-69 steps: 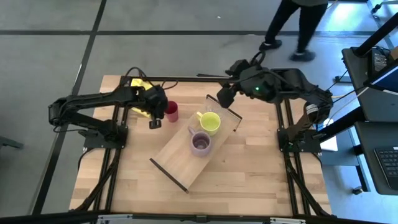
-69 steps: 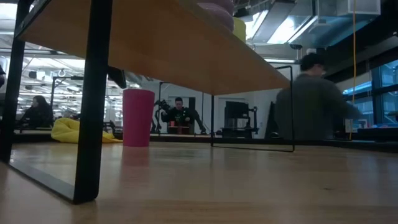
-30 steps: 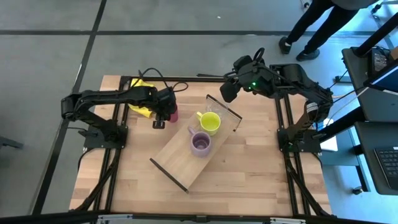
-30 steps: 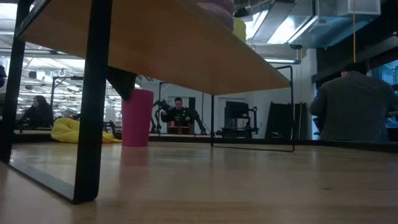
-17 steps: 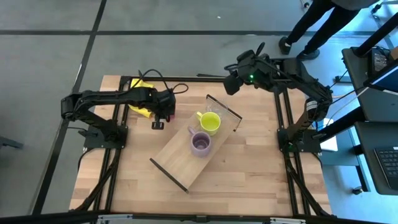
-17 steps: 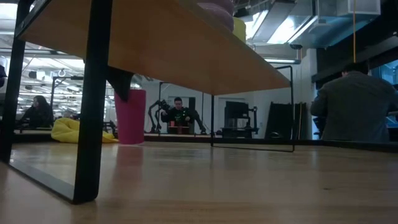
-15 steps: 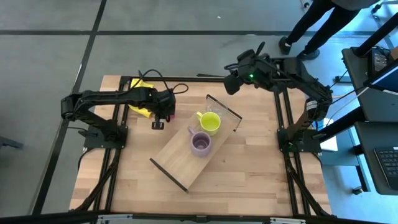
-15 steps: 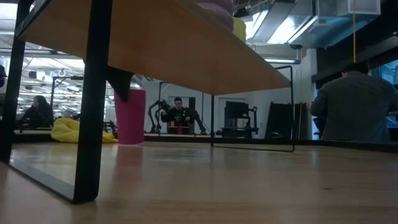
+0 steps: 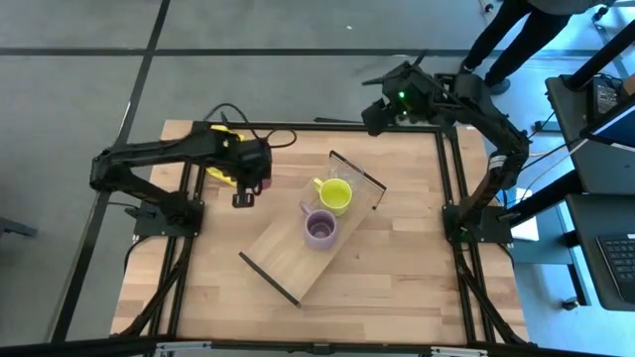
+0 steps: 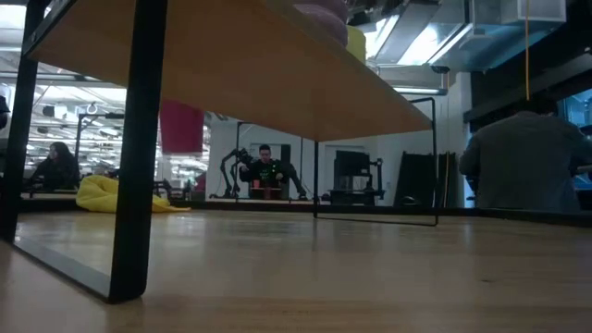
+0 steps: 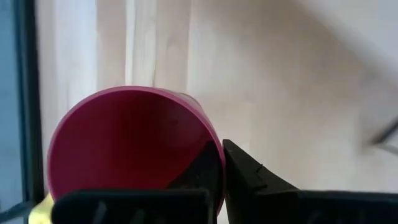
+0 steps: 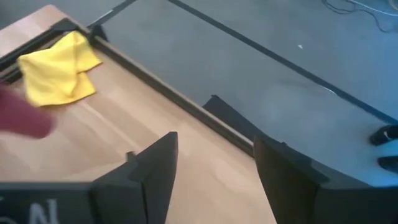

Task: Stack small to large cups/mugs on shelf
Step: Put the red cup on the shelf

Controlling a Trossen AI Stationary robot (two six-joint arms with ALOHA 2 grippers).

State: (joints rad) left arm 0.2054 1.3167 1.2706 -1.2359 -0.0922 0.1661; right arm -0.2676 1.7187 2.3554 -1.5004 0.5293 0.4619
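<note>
- Left gripper (image 11: 221, 180) is clamped on the rim of the dark red tumbler (image 11: 134, 149): one dark finger lies inside the cup and the other outside, with the wall pinched between them.
- From above, that gripper (image 9: 256, 178) sits over the wooden tabletop (image 9: 397, 288) at about 10 o'clock from the shelf's middle, and the arm hides the tumbler.
- Seen at table height, the tumbler (image 10: 181, 127) hangs clear of the tabletop with open air under its base, upright as far as can be seen, its top cut off by the shelf board in front.
- Right gripper (image 12: 214, 168) has its fingers spread wide with nothing between them; in the overhead view it (image 9: 375, 114) hovers over the table's far edge, at about 1 o'clock from the shelf.
- Long light-wood shelf (image 9: 283, 253) lies diagonally across the table's middle, running from 7 o'clock up to 1 o'clock.
- Lime-yellow mug (image 9: 335, 195) stands on the shelf toward its 1 o'clock end.
- Lilac mug (image 9: 319, 230) stands just beside it on the same board, at about 7 o'clock from the yellow one.
- Yellow cloth (image 9: 220, 171) lies crumpled near the table's far left corner, partly under the left arm.
- Beyond the table's far right corner, a person's legs (image 9: 511, 40) show on the grey floor.
</note>
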